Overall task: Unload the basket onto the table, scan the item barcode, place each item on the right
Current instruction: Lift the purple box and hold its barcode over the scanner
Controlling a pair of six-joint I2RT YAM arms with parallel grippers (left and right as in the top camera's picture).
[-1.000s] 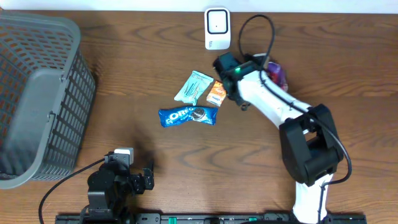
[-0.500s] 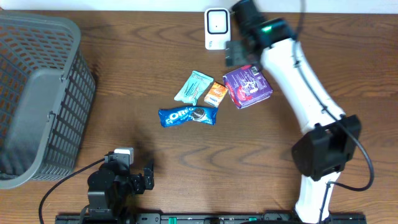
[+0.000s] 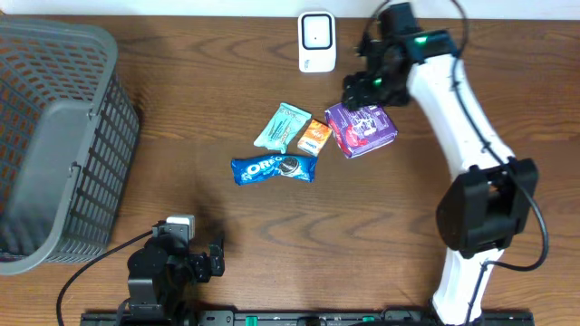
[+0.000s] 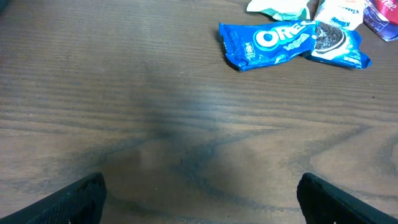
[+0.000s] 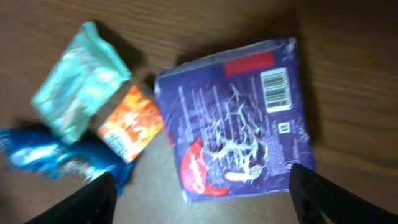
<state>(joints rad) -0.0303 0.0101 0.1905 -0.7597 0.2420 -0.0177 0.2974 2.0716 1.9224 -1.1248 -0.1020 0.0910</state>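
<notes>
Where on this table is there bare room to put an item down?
Bare wood lies between the grey mesh basket and the blue Oreo pack, and in front of that pack. Crowded: teal packet, orange packet and purple box below the white scanner.

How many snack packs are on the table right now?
4. A purple pack right of the cluster, a small orange packet beside its left edge, a teal packet left of that, and a blue Oreo pack in front of them. The basket may hide more.
</notes>
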